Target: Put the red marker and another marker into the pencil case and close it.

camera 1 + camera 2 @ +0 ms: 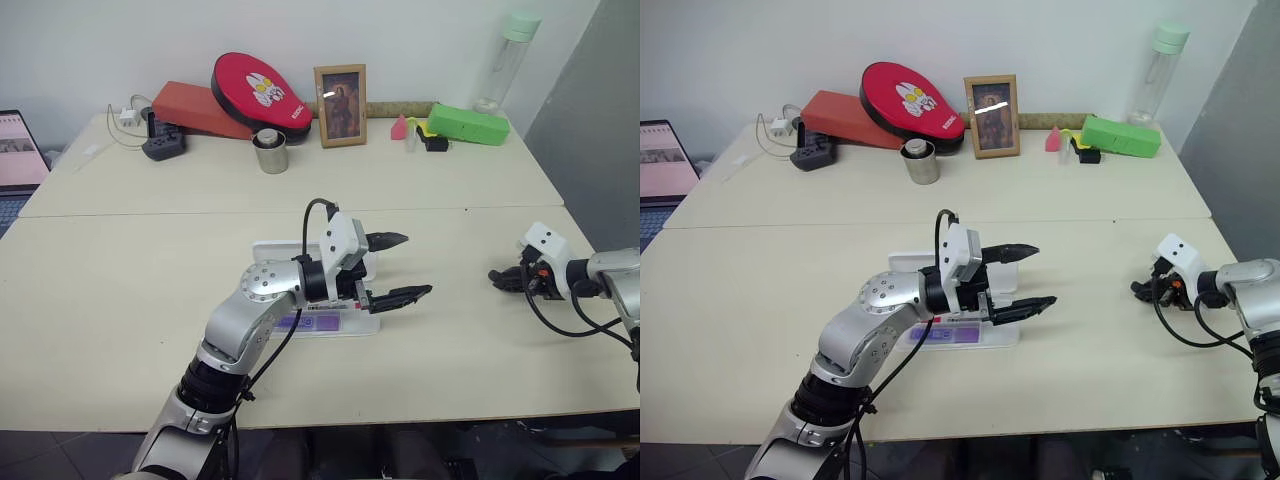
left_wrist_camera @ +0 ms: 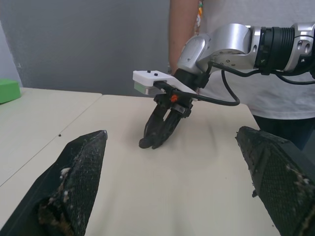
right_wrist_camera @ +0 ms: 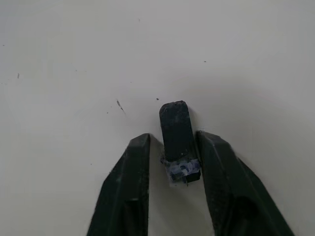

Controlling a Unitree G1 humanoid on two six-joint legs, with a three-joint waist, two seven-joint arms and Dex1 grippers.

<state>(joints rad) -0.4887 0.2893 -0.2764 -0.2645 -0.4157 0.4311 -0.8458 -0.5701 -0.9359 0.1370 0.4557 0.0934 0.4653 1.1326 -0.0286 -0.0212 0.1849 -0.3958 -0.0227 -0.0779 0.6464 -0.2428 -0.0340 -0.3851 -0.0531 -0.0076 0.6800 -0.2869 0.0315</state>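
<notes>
Right wrist view: the right gripper (image 3: 173, 147) is pinching its fingers (image 3: 129, 182) around a small dark stub (image 3: 175, 129) lying on the table (image 3: 74, 73). Outward, the left gripper (image 1: 398, 268) is hovering with fingers spread wide, empty, just past the pencil case (image 1: 368, 322), where a purple marker (image 1: 310, 322) is lying. I can't spot the red marker; closing looks still ahead.

text: none legible | red paddle case (image 1: 258, 92): white cartoon figure and small white lettering, too small to read | laptop screen (image 1: 17, 148): page content, unreadable | purple marker (image 1: 318, 321) in pencil case (image 1: 366, 325): pale label, print cannot be made out
</notes>
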